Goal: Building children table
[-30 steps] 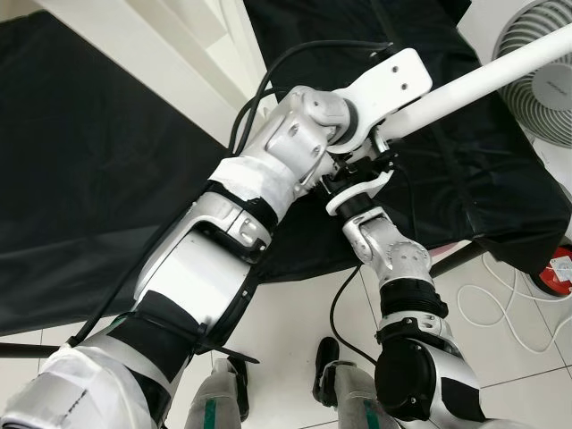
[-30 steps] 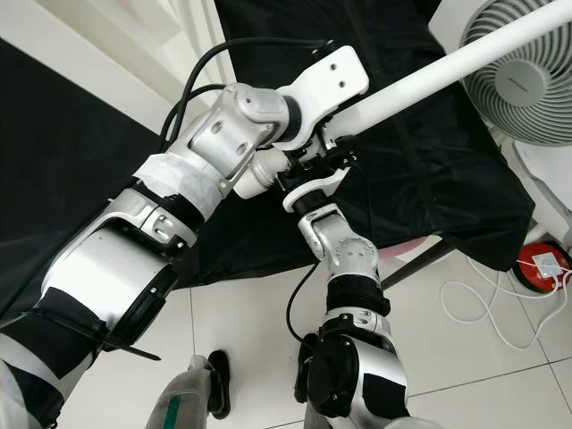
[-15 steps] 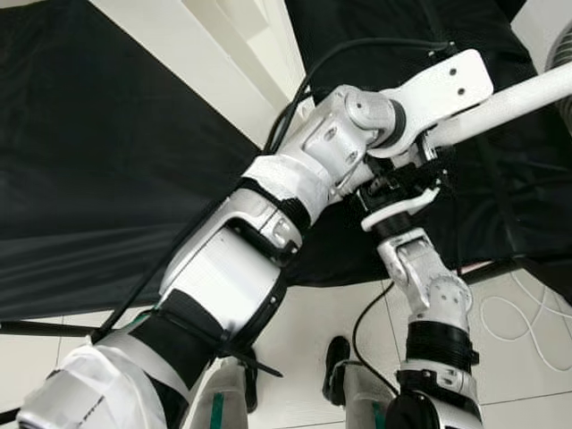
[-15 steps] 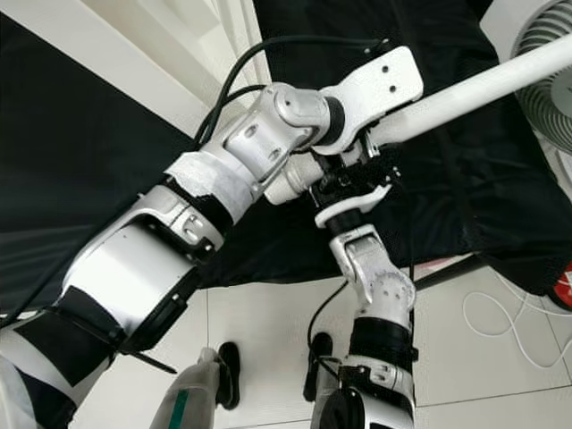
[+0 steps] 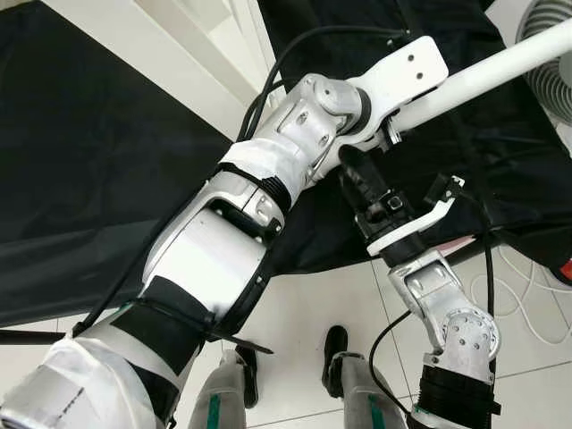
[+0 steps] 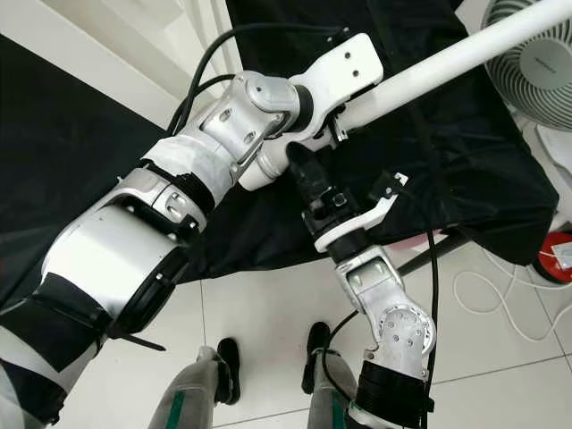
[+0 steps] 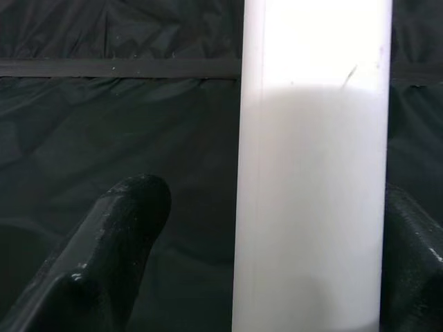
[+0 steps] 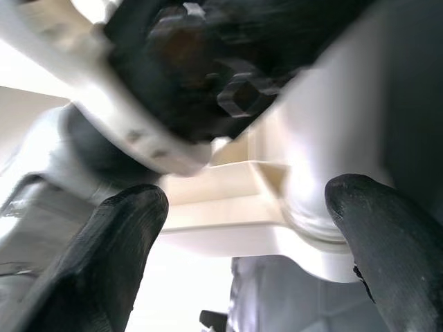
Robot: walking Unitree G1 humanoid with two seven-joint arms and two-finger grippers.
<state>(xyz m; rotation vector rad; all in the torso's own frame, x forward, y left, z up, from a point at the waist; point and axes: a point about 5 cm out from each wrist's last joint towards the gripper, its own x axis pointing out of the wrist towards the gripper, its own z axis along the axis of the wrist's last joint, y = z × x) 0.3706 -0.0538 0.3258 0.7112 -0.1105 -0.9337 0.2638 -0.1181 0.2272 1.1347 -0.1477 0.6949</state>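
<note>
Across the upper right of the left eye frame runs the white table leg (image 5: pixel 500 67), a long round tube slanting up toward the top right corner. My left tool (image 7: pixel 263 277) is on it: in the left wrist view the tube stands between my two black fingers (image 7: pixel 118 242), one finger just beside its right edge and the other well apart on the far side — so I cannot tell whether I am clenched on it or only loosely around it. My left arm (image 5: pixel 223 259) rises from the lower left of the frame to the centre, its white wrist bracket (image 5: pixel 407 71) lying against the leg.

My right tool (image 6: pixel 308 174) sits just below that bracket, at the centre of the right eye frame, pointing up at the near end of the leg. Its fingers (image 8: pixel 124 242) are spread apart, grasping nothing, with the white bracket and black joint of my left wrist close before them.

Behind everything hangs a black cloth (image 5: pixel 80 179). A white fan (image 6: pixel 536 54) stands at the upper right — and white floor tiles (image 5: pixel 304 304) with a loose white cable (image 6: pixel 500 308) lie along the bottom.
</note>
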